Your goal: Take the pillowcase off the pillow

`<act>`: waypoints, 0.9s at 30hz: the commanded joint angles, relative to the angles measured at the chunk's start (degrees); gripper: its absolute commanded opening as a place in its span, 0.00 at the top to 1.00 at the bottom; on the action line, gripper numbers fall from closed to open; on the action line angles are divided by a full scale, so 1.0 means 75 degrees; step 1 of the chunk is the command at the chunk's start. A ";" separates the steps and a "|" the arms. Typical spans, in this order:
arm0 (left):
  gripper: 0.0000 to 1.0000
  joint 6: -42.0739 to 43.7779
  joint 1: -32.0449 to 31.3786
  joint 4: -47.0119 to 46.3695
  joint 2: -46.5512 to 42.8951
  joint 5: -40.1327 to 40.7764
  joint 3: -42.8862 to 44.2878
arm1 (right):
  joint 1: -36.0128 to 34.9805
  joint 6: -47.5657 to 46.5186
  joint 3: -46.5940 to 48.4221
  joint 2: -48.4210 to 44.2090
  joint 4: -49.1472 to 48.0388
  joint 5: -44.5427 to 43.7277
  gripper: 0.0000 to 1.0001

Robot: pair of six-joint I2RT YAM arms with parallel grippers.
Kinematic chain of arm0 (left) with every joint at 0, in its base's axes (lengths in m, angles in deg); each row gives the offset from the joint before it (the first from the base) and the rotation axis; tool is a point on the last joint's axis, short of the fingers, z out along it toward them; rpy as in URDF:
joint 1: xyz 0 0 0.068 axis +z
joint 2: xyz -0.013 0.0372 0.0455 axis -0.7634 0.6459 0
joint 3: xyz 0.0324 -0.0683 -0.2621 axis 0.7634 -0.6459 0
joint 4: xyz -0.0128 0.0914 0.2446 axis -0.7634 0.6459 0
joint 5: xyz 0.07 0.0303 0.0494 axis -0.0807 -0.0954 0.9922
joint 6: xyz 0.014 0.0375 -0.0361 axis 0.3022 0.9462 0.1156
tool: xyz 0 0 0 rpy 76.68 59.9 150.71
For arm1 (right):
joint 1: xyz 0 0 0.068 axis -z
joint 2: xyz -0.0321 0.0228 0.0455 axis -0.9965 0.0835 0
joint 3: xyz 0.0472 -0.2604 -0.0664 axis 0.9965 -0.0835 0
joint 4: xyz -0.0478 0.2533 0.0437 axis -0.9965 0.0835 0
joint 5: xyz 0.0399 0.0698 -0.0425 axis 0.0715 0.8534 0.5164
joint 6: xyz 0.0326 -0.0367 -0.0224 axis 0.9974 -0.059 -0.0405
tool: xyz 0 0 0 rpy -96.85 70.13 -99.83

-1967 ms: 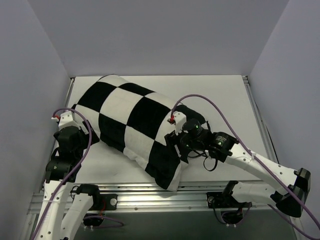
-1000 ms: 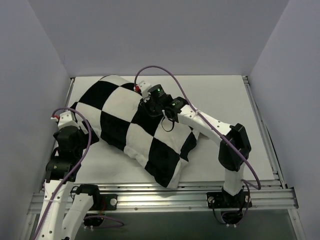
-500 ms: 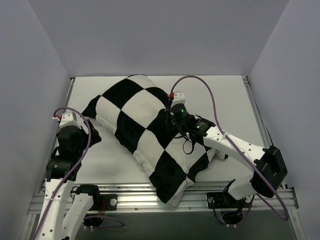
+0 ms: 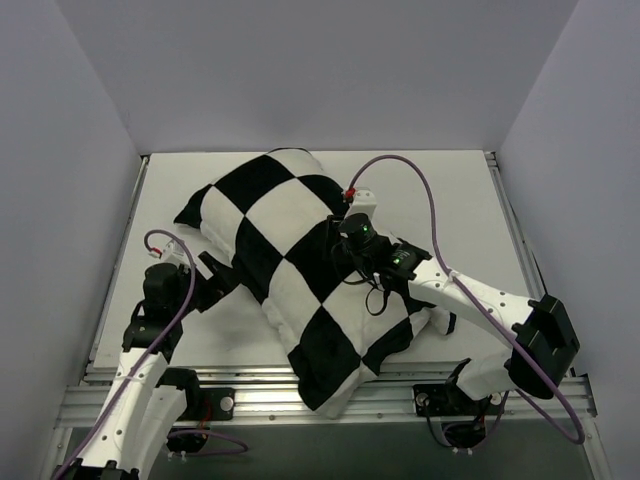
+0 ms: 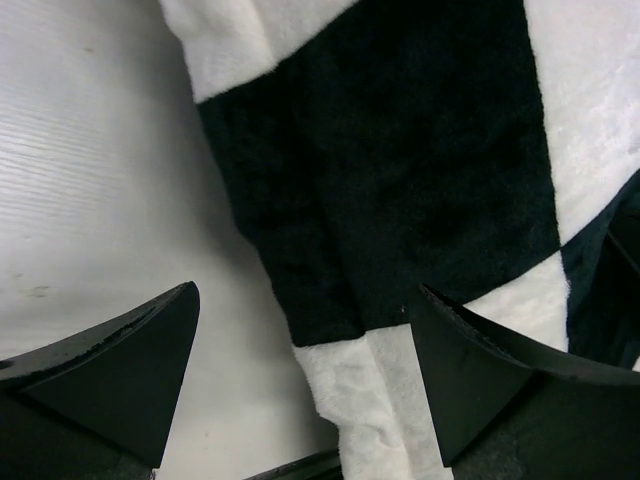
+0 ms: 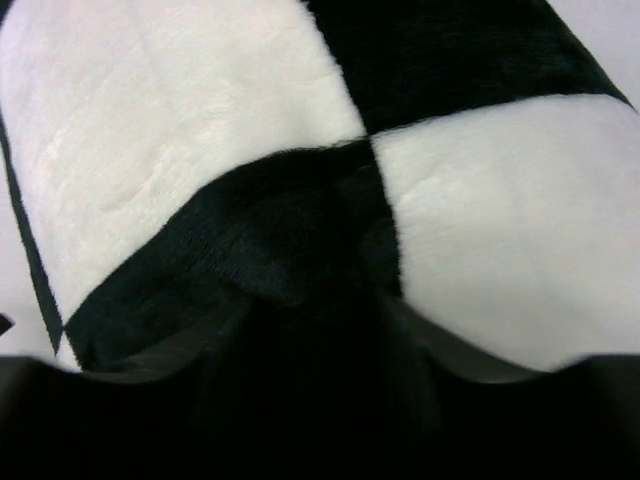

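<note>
The black-and-white checkered pillowcase lies plump and diagonal across the table, from far left to the near edge. The plain white pillow is hidden inside it. My right gripper presses down on the middle of the pillowcase. In the right wrist view it is partly open around a puckered fold of black fabric. My left gripper is open at the pillowcase's left edge. In the left wrist view its jaws stand wide apart on either side of that hemmed edge, touching nothing.
The white table is walled by grey panels on the left, back and right. An aluminium rail runs along the near edge. A purple cable loops above the right arm, and another over the left arm.
The right gripper has dragged the covered pillow toward the right and the near edge. The left gripper has moved right, up to the pillowcase's left edge.
</note>
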 commanded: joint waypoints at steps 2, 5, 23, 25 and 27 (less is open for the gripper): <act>0.06 -0.1329 0.0009 -0.2680 -0.0051 -0.1145 -0.0698 | -0.0085 -0.0102 -0.0200 0.0099 0.0118 0.0710 0.34; 0.06 -0.1611 -0.0049 -0.3501 0.0066 -0.1006 -0.1167 | -0.0120 -0.0265 -0.0223 -0.0076 -0.0139 0.0933 0.14; 0.06 -0.2103 -0.1526 -0.6502 0.2269 0.0261 -0.2000 | -0.0284 -0.0758 -0.0340 -0.1260 -0.0303 0.1274 0.05; 0.06 -0.2103 -0.1549 -0.6315 0.2410 0.0482 -0.2000 | -0.0284 -0.0782 -0.0422 -0.1365 -0.0315 0.1285 0.06; 0.06 -0.2057 -0.1561 -0.6291 0.2527 0.0612 -0.2023 | -0.0296 -0.0782 -0.0492 -0.1413 -0.0362 0.1309 0.06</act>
